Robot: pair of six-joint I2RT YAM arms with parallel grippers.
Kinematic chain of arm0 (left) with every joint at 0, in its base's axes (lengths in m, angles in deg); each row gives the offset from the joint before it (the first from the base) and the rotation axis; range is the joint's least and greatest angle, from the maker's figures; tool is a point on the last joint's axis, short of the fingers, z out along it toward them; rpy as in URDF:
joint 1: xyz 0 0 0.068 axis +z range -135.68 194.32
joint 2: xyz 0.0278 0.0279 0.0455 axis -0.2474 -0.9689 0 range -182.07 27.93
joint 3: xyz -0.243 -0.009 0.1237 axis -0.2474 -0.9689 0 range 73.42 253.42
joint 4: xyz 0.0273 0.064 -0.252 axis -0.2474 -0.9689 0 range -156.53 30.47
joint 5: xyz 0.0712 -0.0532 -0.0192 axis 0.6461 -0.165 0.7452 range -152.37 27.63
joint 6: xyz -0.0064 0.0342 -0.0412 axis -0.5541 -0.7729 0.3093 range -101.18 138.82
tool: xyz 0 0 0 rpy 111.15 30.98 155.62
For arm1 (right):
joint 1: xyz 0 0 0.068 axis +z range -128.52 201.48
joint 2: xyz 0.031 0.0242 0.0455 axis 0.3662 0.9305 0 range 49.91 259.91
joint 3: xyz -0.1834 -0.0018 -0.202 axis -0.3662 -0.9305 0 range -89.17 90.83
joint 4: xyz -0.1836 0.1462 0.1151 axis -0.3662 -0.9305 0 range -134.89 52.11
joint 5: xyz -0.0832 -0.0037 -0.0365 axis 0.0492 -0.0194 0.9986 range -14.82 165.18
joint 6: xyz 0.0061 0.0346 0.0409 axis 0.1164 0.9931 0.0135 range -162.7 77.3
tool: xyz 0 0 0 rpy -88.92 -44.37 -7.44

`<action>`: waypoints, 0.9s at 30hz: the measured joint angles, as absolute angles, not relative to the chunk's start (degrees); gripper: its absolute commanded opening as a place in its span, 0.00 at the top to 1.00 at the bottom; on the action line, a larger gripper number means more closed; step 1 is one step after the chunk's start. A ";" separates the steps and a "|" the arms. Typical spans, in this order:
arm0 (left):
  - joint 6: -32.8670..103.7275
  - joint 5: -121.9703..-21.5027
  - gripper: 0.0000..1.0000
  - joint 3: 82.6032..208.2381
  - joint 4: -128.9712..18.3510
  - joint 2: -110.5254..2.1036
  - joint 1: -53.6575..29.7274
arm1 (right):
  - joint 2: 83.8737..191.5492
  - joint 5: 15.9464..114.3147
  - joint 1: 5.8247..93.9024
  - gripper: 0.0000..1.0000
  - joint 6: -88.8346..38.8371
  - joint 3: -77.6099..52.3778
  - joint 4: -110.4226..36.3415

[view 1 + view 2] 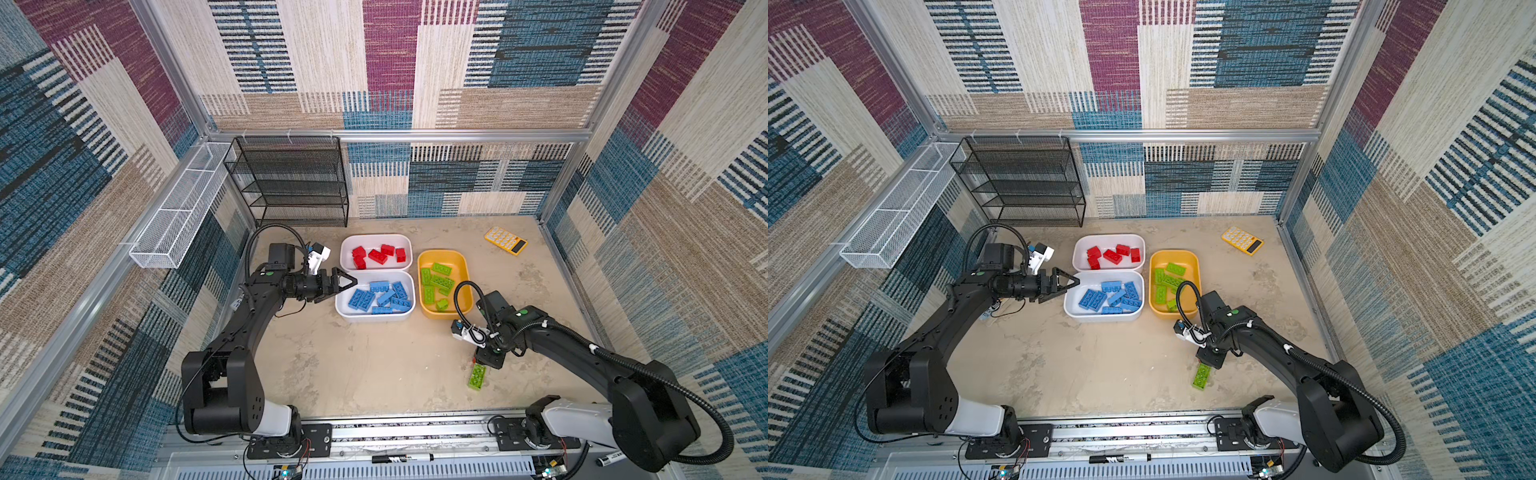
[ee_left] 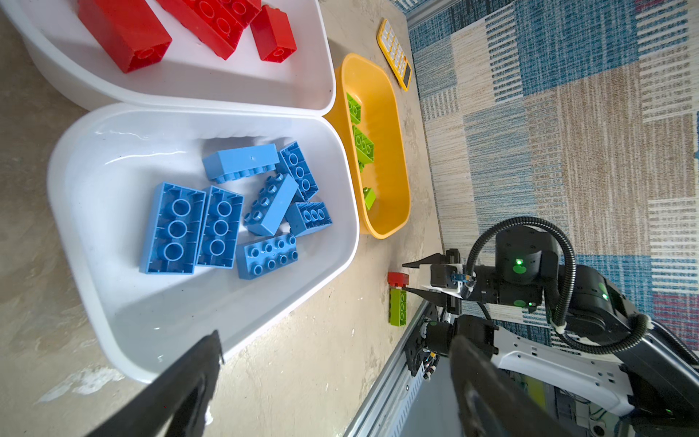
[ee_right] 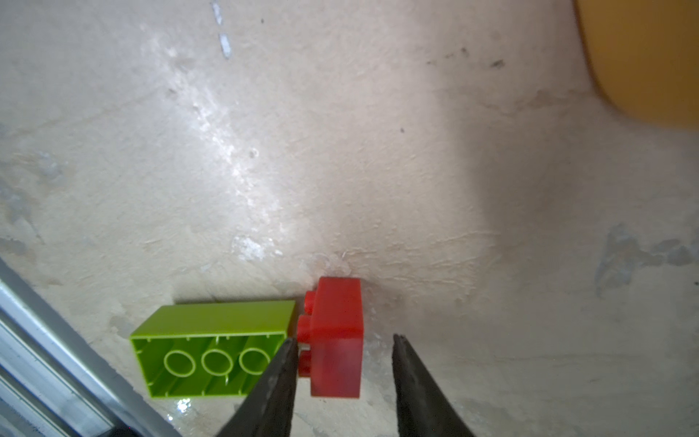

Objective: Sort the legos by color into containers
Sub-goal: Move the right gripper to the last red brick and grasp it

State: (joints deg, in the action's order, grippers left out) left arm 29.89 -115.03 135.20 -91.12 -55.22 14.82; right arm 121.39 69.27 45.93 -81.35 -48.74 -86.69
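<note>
A mottled beige counter (image 1: pixel 374 374), walled by woven patchwork panels, carries the last of the sort. The right claw (image 3: pixel 340 338) points straight down, its fingers set fairly narrow astride a small red brick (image 3: pixel 338 310) but not yet pinching it. One finger sits at the brick's studs; the other stands just apart from the opposite face. The brick lies on its side, studs pointing along the line between the fingers. Just past the stud-side finger, touching or nearly so, lies a green brick (image 3: pixel 212 340), upside down. Its long axis runs on in that same line, away from the claw toward the robot's base. Closing should catch the red one alone, though I judge the stud-side finger could nudge the green. Beyond the claw, the yellow tub (image 1: pixel 442 316) holding greens is nearest; the white tub of blues (image 1: pixel 374 318) and the white tub of reds (image 1: pixel 376 237) lie farther off. The left claw (image 1: pixel 343 286), spread wide and empty, hovers by the blue tub's rim, nearer the red tub yet well apart from both loose bricks
</note>
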 measured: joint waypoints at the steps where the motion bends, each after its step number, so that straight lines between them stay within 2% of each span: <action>1: 29.74 -115.03 0.05 135.20 -91.15 -55.22 14.82 | 121.33 69.16 45.77 0.57 -81.35 -48.37 -86.34; 18: 29.54 -115.03 0.05 135.11 -91.34 -55.00 14.82 | 123.05 70.87 45.14 0.60 -81.94 -50.49 -84.41; 27: 29.33 -115.03 0.05 134.89 -91.43 -54.90 14.82 | 124.28 72.02 45.14 0.59 -81.44 -51.96 -82.66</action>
